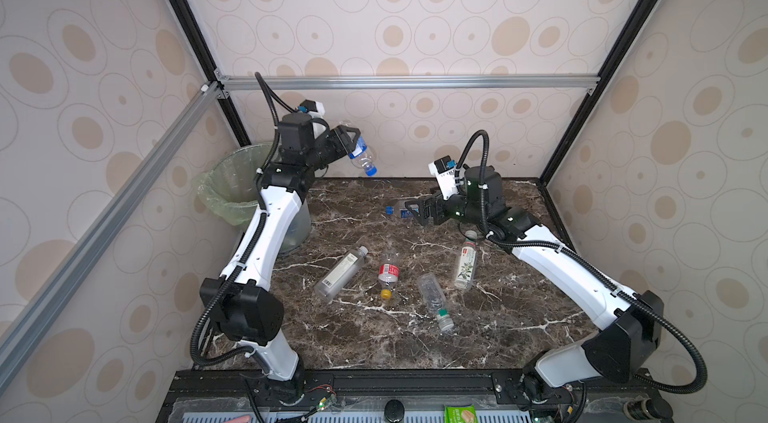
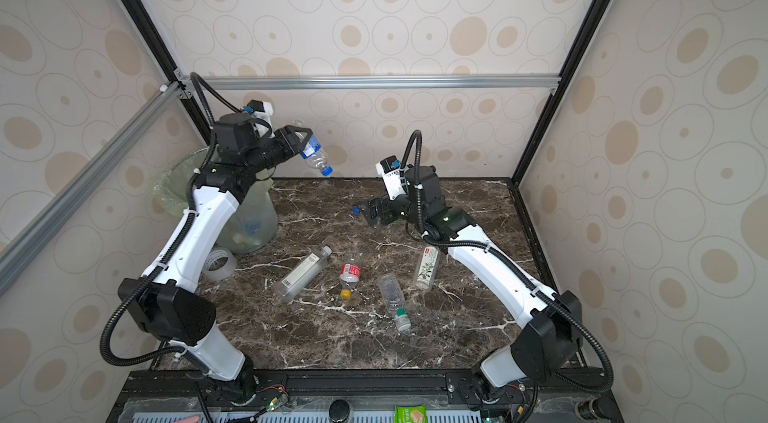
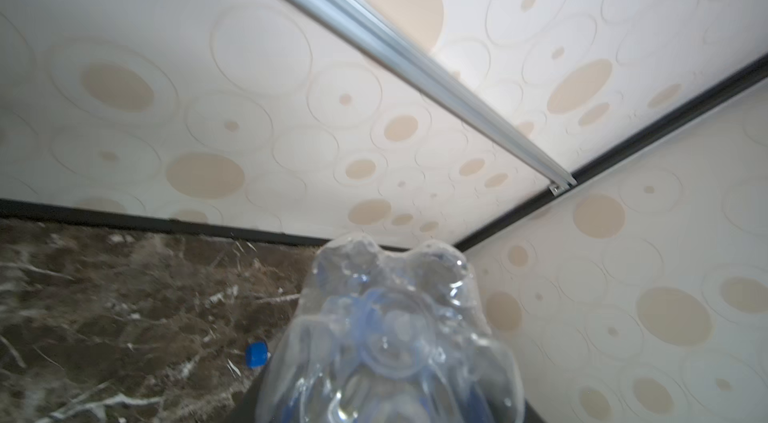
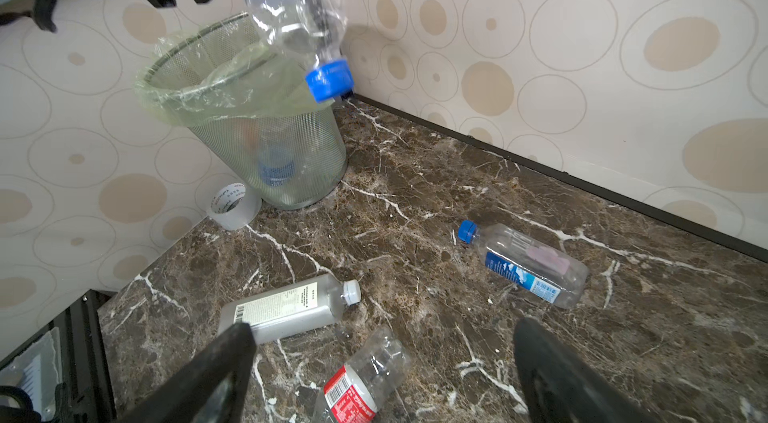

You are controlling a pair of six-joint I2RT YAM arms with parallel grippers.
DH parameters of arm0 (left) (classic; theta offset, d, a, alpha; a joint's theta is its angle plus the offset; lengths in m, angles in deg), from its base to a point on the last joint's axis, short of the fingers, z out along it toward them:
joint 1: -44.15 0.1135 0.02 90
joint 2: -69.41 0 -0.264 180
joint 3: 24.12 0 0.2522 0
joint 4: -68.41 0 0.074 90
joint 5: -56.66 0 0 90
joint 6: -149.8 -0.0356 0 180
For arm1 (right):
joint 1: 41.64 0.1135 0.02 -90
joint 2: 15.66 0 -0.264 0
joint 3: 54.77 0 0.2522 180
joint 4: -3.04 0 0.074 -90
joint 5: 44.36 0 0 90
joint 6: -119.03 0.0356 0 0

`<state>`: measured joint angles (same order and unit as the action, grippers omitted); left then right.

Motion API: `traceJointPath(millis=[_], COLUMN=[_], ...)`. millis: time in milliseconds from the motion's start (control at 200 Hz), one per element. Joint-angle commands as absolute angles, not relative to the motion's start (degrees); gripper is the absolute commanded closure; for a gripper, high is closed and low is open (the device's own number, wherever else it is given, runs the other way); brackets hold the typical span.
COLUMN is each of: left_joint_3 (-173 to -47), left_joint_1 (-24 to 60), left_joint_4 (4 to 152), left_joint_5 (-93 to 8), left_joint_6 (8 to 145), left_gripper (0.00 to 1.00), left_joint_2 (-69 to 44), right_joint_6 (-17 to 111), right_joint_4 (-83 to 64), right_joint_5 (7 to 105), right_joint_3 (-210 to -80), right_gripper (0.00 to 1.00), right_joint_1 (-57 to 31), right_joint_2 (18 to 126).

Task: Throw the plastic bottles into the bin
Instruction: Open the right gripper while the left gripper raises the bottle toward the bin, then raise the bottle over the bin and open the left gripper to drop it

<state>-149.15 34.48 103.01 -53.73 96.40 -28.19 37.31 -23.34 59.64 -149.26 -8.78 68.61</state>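
Clear tape roll [image 4: 232, 204] — on the marble tabletop [image 4: 415, 200]

your light is soft and even: walls [image 1: 415, 5] bright, the dark table [image 1: 415, 342] showing only faint shadows. you see the wall ovals stretch wide toward the edges of both top views. in the left wrist view the bottle [image 3: 390, 337] in the left tool [image 1: 353, 144] is blurred and glinting, and the table past it is smeared. the right tool [image 4: 384, 327] has soft, out-of-focus fingers [image 4: 199, 379]; beyond them all is crisp.
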Motion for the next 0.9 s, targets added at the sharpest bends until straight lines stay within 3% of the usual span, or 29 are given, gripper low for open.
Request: traceJointPath(millis=[0,250,515,895], left_joint_3=[-161.07,-169.19,-161.27,-162.73], left_joint_1=[34.87,37.66,38.05,38.26], left_joint_4=[116.56,119.83,104.06,97.89], left_joint_5=[-42.05,-22.85,-9.68,-3.88], left_joint_6=[84.33,75.54,69.01,63.03], left_gripper=[0.51,0.5,0.5,0.5], left_joint_2=[-30.55,-30.37,-20.76,-18.39], right_joint_6=[39.98,38.68,38.8,38.25], right_joint_4=[-23.01,-23.96,-25.39,-24.34], right_joint_5=[59.78,59.1,61.54,61.13], right_joint_3=[-151.49,-157.38,-165.28,-162.11], right_gripper=[0.0,0.0,0.0,0.0], right_joint_1=[-6.95,-0.35,0.8,0.74], right_joint_2=[69.2,73.66,76.63,76.03])
